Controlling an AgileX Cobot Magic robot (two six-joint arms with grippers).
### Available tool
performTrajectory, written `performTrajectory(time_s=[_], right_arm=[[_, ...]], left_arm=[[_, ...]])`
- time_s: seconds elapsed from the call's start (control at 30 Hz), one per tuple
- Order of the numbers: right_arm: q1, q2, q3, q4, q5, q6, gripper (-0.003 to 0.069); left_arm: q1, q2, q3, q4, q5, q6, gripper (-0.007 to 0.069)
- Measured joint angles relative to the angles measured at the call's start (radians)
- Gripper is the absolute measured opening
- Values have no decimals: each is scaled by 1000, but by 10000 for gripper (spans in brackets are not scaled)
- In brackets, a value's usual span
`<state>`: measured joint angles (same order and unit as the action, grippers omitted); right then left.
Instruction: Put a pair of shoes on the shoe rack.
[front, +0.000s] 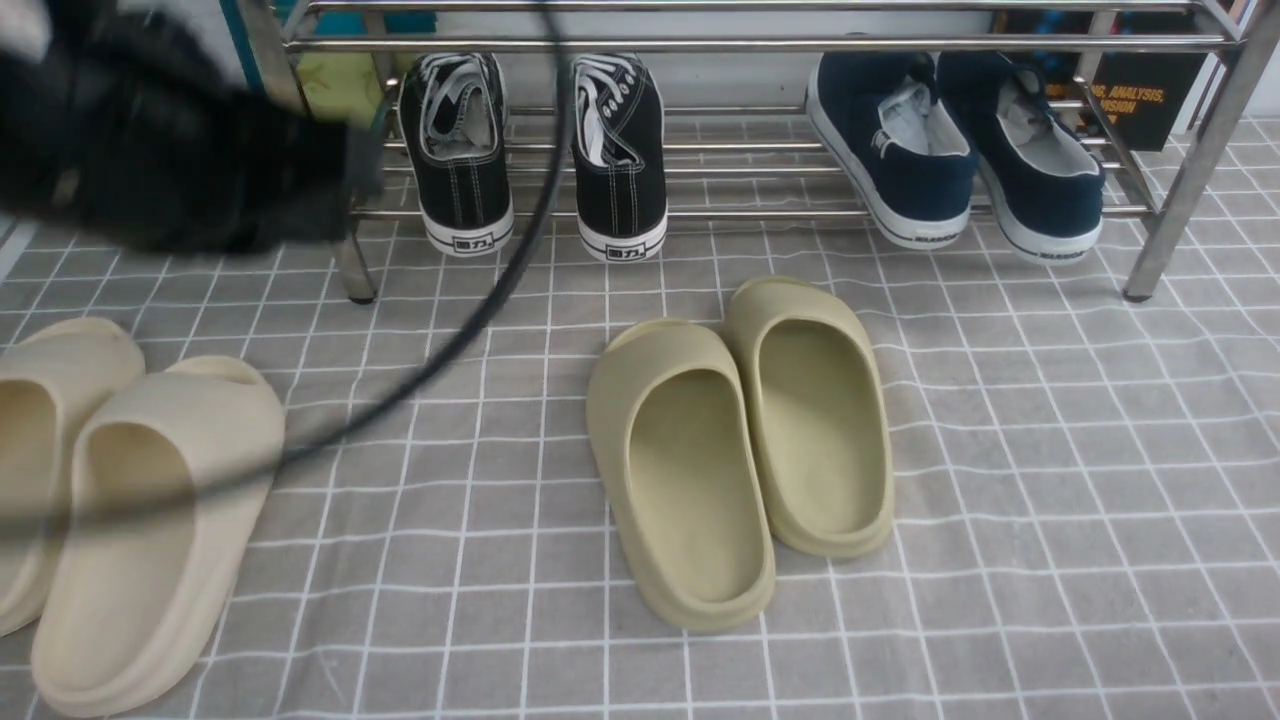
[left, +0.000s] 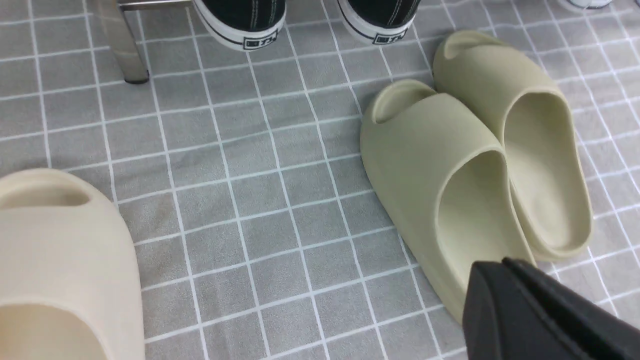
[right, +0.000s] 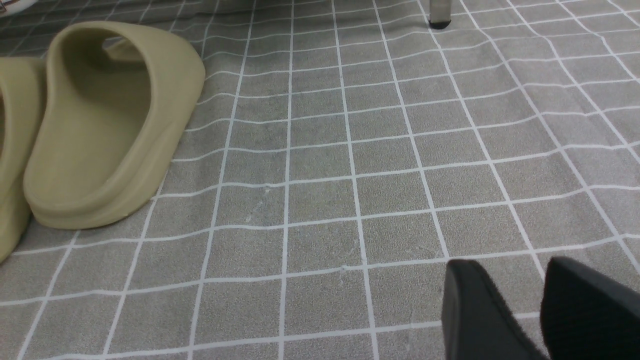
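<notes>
The shoe rack (front: 850, 44) spans the far side. On its low shelf bars, at the left, rest both black sneakers (front: 463, 150) (front: 620, 160), apart from each other, heels toward the near side. The placing appears complete; the remaining risk probably lies in the withdrawal.

Principal hazard: the left arm (front: 180, 150) is close to the rack's left end in the front view. A low or sideways retreat could strike the frame and shift rack and shoes together.

Second hazard: the heels overhang the near bar. A snag by the arm or its dark cable (front: 480, 310) could tip or drag a sneaker off. Whether the cable touches anything cannot be told.

Third hazard: the left jaws (left: 492, 310) are closed, with no shoe visible between them. If lowered, they could push the olive slides (front: 680, 480) or the cream slides (front: 160, 530).

Least hazard: the right jaws (right: 515, 310) are open and hold nothing; an unneeded sweep to the left could knock the olive slides.
</notes>
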<state>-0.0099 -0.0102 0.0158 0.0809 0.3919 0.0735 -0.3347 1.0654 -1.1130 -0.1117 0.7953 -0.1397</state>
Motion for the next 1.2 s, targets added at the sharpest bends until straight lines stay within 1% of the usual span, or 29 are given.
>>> performTrajectory(time_s=[0.07, 0.1, 0.17, 0.27, 0.4, 0.63, 0.77, 0.87, 1.0, 1.03, 1.1, 1.13, 1.2], right_arm=[[0, 0, 0, 0, 0, 0, 239], [0, 0, 0, 0, 0, 0, 239], [0, 0, 0, 0, 0, 0, 239], [0, 0, 0, 0, 0, 0, 239], [0, 0, 0, 0, 0, 0, 239], [0, 0, 0, 0, 0, 0, 239], [0, 0, 0, 0, 0, 0, 239], [0, 0, 0, 0, 0, 0, 239], [0, 0, 0, 0, 0, 0, 239], [0, 0, 0, 0, 0, 0, 239], [0, 0, 0, 0, 0, 0, 239], [0, 0, 0, 0, 0, 0, 239], [0, 0, 0, 0, 0, 0, 239]], left_arm=[[0, -117, 168, -4, -153, -8, -13], [0, -157, 223, -7, -188, -14, -13], [0, -258, 349, -23, -312, -22, -13], [0, -360, 497, -43, -417, -27, -13], [0, -480, 655, -66, -451, -27, -13], [0, -541, 828, -63, -457, -28, -13], [6, -661, 954, -54, -556, -40, -13], [55, -784, 1029, -16, -666, -40, -13], [181, -947, 1113, 32, -739, -40, -13], [230, -1002, 1133, 40, -731, -40, -13], [261, -1036, 1137, 46, -710, -40, -13], [308, -1068, 1137, 58, -632, -40, -13], [326, -1073, 1139, 63, -577, -40, -13]])
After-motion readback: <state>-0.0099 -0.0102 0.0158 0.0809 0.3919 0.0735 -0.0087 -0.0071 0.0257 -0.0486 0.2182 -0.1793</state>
